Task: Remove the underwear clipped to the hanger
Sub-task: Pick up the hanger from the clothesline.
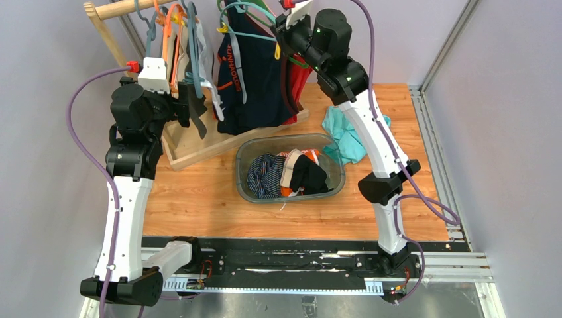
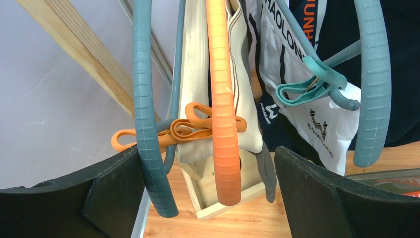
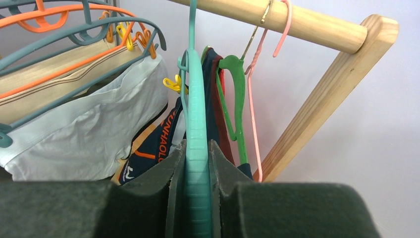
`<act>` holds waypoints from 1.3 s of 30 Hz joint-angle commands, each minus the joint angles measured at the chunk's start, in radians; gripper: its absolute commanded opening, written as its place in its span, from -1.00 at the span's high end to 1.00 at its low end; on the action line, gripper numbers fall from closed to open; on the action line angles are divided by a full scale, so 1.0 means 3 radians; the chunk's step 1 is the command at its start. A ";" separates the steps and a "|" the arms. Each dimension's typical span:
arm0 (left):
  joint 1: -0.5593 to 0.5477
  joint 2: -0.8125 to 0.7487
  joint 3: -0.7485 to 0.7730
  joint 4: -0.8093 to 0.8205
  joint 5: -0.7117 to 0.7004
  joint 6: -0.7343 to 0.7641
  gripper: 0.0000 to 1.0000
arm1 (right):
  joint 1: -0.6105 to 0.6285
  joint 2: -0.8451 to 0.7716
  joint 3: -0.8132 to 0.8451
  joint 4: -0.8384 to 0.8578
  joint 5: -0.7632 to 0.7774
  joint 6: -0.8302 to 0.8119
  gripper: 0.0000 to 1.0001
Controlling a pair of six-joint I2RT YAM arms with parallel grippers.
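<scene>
The right pincer is shut tight on the mint hanger. That hanger seems to carry the navy underwear with letters. If it is pulled hard, the hanger could be slid off the wooden bar, or the whole rack could be tipped over.

The white-grey underwear is hung just beside the mint hanger, with an orange clip at its corner. More is seen from the left wrist. A beige pair is pinched by an orange clip, and a white pair with letters by a teal clip. If cloth is tugged while a clip is shut on it, it could be ripped, or the hangers could get tangled.

The left pincer is opened wide and nothing is held in it. Two hanger arms are between its fingers. The left arm is raised and bent toward the rack's left end. The right arm is stretched up high over the counter to the bar.
</scene>
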 commanded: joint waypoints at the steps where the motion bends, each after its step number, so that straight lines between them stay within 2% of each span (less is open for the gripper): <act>1: -0.0018 -0.0083 -0.0044 0.0139 0.0025 0.0055 -0.96 | -0.0029 -0.0129 0.0169 0.0349 0.0078 0.0104 0.99; 13: -0.0018 -0.0095 -0.0072 0.0163 0.0019 0.0080 -0.96 | -0.0030 -0.0129 0.0441 0.0369 0.0064 0.0255 0.99; 23: -0.0018 -0.0147 -0.0051 0.0198 0.0235 0.0065 -0.96 | -0.0080 -0.0511 0.0209 -0.0021 -0.0140 0.0325 0.99; 33: -0.0015 -0.0129 0.0045 0.0045 0.0560 -0.0006 -0.98 | -0.0454 -0.1184 -0.0338 -0.0314 -0.0849 0.0659 0.99; 39: -0.0018 -0.0197 0.0048 0.0007 0.0706 0.0030 -0.99 | -0.0726 -0.1517 -0.0428 -0.0345 -0.1299 0.0970 0.99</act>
